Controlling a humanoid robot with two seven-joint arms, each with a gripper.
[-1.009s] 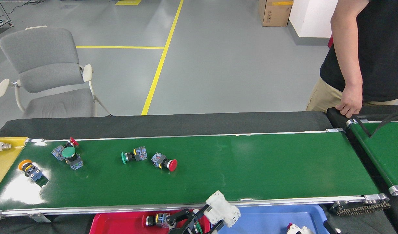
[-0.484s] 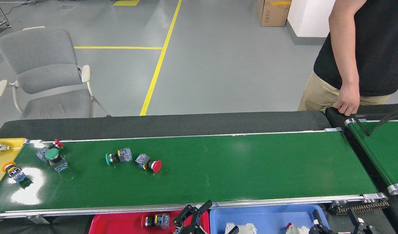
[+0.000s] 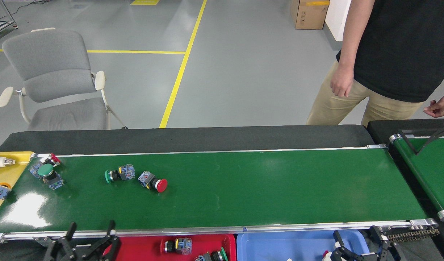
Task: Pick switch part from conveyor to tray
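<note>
Two switch parts on conveyor (image 3: 243, 188), left of belt middle, nearer far rail than near one. Green-capped switch (image 3: 120, 173): on its side, long axis roughly along belt, cap toward left end, blue-grey block toward right. Red-capped switch (image 3: 153, 181): just right of it, close but apart, on its side, axis slanted, cap toward right and near rail, block toward far rail.

Left gripper (image 3: 88, 241) at near rail, below and left of green-capped switch, well apart from it; black fingers spread, nothing between them. Right gripper (image 3: 359, 242) at near-right end over blue tray (image 3: 280, 246), far from both switches; fingers parted, empty.

Further switches at far-left corner of belt: green-capped one (image 3: 47, 174) with red-capped one (image 3: 51, 160) touching or nearly so behind it. Orange-capped one (image 3: 0, 190) off left end, on yellow tray (image 3: 12, 170).

Red tray (image 3: 142, 248) below near rail, between grippers: one switch (image 3: 176, 245) on its side, another (image 3: 212, 256) partly cut off at bottom edge.

Second belt (image 3: 430, 170) at right. Person (image 3: 385, 54) beyond far rail, right end, hands clear of belts. Chair (image 3: 51, 79) on floor at far left.
</note>
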